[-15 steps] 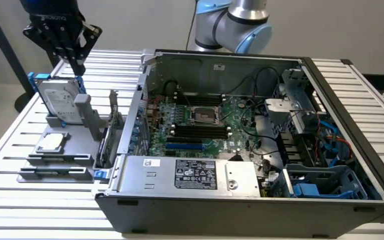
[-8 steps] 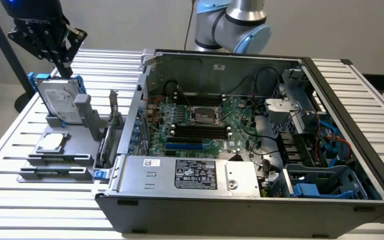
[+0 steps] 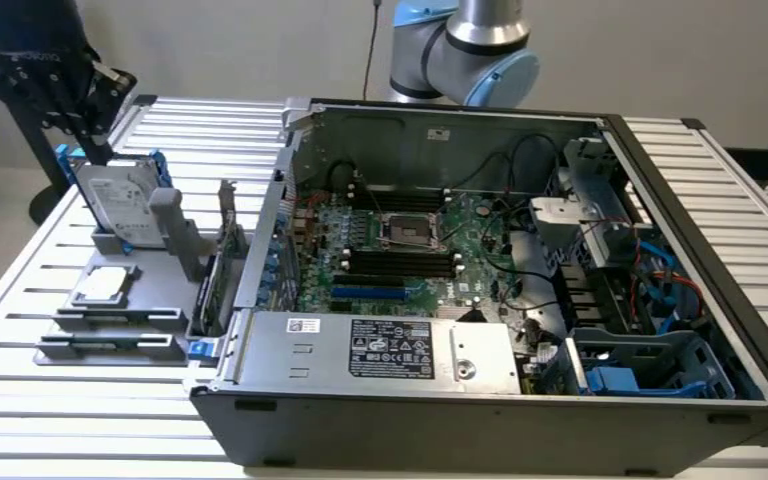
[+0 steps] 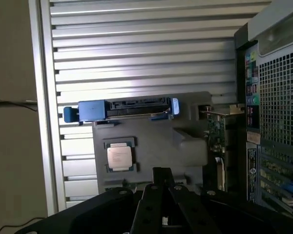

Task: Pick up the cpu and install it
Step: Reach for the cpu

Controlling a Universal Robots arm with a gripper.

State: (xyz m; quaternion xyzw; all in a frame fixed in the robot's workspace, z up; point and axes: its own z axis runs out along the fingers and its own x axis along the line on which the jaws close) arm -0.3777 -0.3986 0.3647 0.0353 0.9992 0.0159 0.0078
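The cpu (image 3: 104, 285) lies on a fixture (image 3: 157, 292) at the exterior view's left of the case (image 3: 491, 420).

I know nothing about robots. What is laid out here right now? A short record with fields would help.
gripper: shut, holding nothing, hanging above the grey holder
cpu: lying flat in the grey holder, outside the case, not touched by the gripper
hard drive: standing upright in a blue frame, next to the cpu
computer case: open, to the exterior view's right of the holder
cpu socket: on the motherboard, looks empty
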